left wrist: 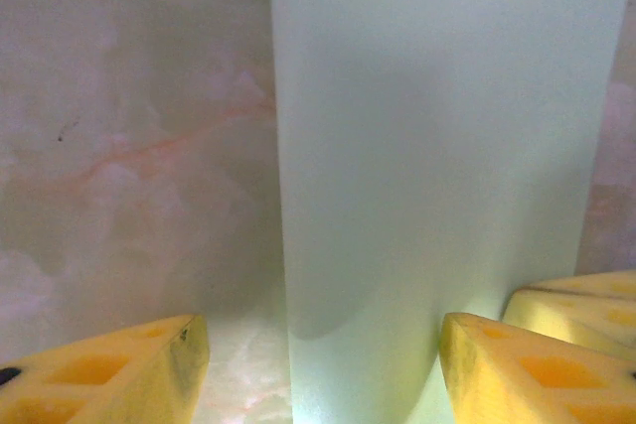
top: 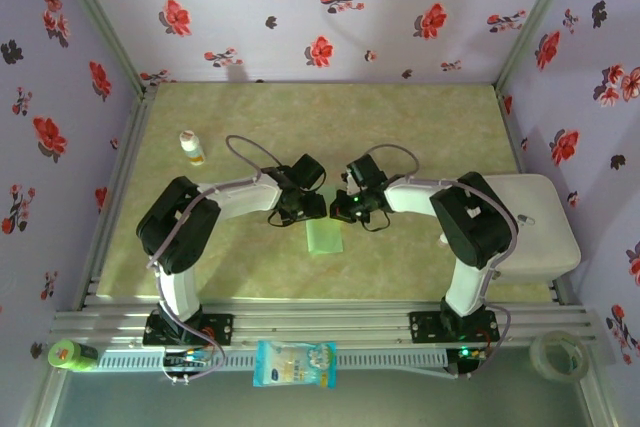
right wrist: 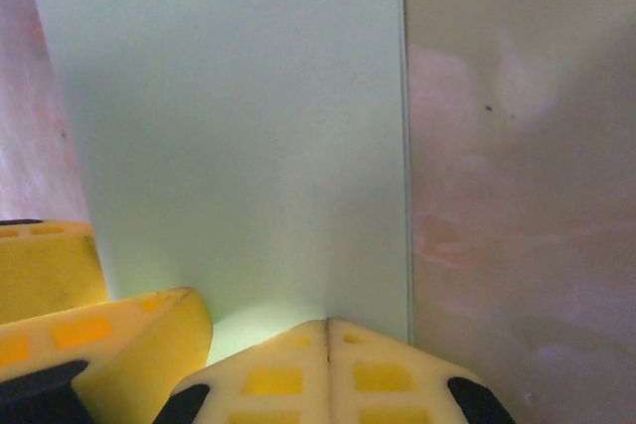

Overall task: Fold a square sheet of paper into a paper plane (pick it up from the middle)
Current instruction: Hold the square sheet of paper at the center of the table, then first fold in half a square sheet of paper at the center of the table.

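- Top external view, near edge: a white-and-blue plastic packet (top: 295, 363) lies on the rail between the two arm bases.
- A bit farther in, the thin pale mint-green sheet of paper (top: 323, 237) lies flat in the middle of the marbled beige counter (top: 420, 127), right by the tips of both hands.
- Left hand (top: 305, 209): its yellow fingers (left wrist: 129, 369) are spread apart, one just off the paper's left edge, the other over the paper.
- Right hand (top: 347, 209): its yellow fingers (right wrist: 288, 374) are pressed tight together, with the tips on the paper by its right edge.
- Far left, a small white bottle (top: 190, 147) stands well apart.
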